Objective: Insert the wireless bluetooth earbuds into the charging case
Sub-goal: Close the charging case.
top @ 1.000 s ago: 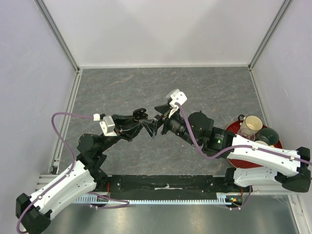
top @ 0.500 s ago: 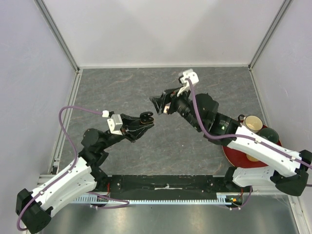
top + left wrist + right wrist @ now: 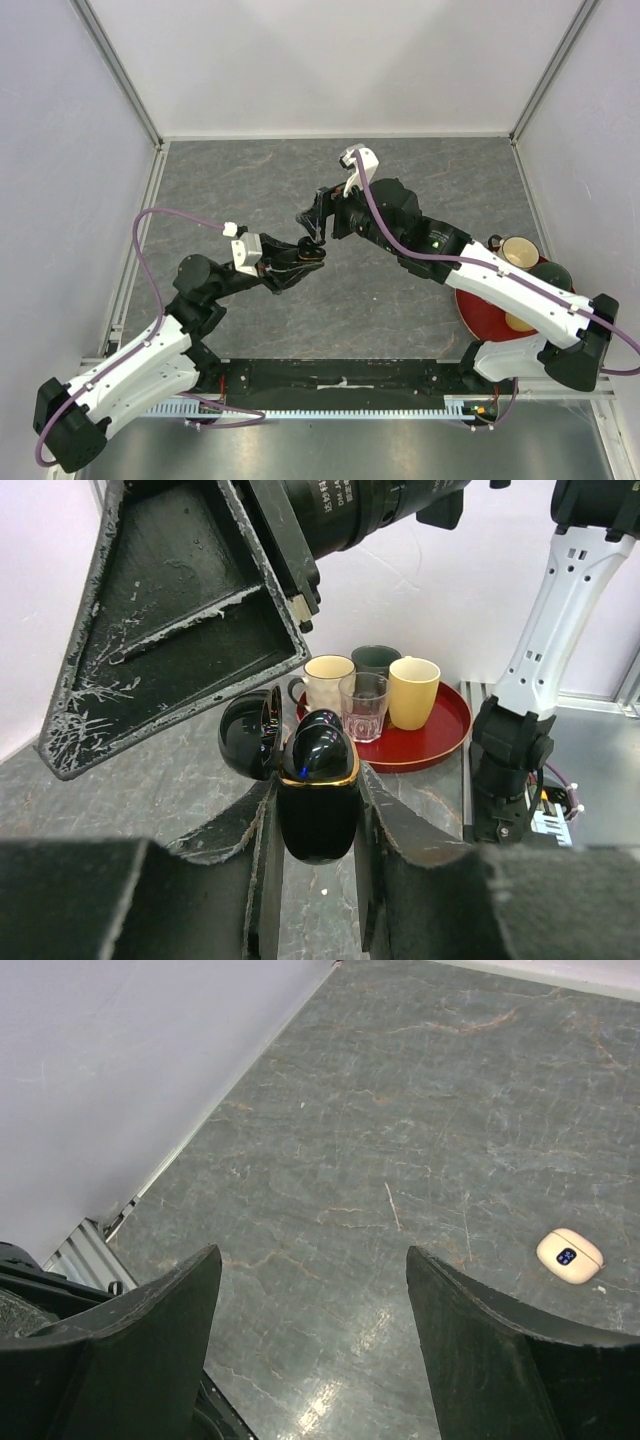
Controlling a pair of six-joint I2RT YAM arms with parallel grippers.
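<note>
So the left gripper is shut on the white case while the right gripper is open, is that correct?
Not quite: the left gripper is shut on the black case, as the left wrist view shows. The white case lies on the table in the right wrist view. The right gripper is indeed open.

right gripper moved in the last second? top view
Yes. The right gripper has moved toward the table's far edge and slightly left, further from the red tray.

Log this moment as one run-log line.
left gripper: jaws shut on black charging case, lid open | right gripper: jaws open, empty, near it | white case: on table
</note>
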